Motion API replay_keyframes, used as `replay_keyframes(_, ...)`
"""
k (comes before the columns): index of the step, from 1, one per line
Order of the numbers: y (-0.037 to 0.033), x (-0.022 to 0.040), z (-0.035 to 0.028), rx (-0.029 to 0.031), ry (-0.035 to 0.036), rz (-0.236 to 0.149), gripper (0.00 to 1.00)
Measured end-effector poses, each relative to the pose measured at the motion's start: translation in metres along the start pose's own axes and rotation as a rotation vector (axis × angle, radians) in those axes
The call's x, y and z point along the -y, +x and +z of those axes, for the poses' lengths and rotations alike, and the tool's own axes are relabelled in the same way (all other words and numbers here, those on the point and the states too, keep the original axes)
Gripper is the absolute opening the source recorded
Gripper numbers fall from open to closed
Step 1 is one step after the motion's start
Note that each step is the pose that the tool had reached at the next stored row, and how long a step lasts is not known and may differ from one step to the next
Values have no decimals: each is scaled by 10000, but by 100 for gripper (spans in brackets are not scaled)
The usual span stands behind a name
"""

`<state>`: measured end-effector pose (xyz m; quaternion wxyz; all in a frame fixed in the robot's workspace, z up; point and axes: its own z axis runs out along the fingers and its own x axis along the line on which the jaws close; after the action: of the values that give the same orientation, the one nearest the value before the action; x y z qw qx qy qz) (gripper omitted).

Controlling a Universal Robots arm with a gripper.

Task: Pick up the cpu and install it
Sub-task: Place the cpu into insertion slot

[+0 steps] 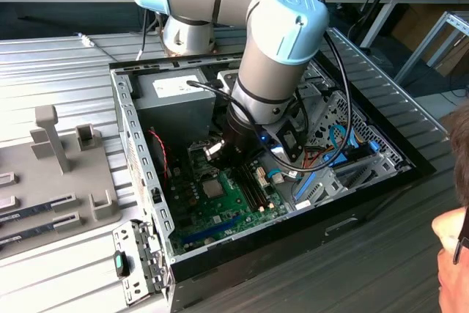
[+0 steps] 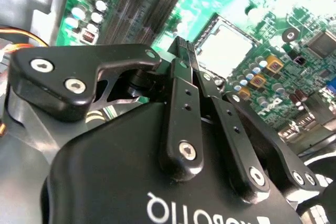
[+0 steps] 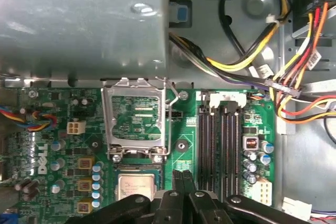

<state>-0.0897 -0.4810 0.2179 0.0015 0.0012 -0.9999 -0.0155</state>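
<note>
**CPU seated in the socket, gripper closed beside it**

The cpu lies flat in its socket on the green motherboard, silvery top up; it also shows pale and glare-washed in the second wrist view. The hinged socket frame stands open above it. The gripper hangs just beside the chip, its 2 fingers pressed together and, as far as the view allows, holding nothing. The board sits inside an open computer case with a grey power supply box and bundled wires. The case rests on a ribbed metal table; a grey fixture tray lies at the exterior view's left, workbenches behind.
</note>
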Motion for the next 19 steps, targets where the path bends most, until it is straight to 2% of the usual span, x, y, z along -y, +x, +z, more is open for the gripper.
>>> replay_keyframes(3,101,14,0,0,-3,0,11)
replay_keyframes(6,153,81,0,0,-3,-1,11)
replay_keyframes(12,273,91,21,0,-5,1,11)
replay_keyframes(15,279,121,28,0,-2,0,11)
replay_keyframes(19,318,127,49,0,-3,-1,11)
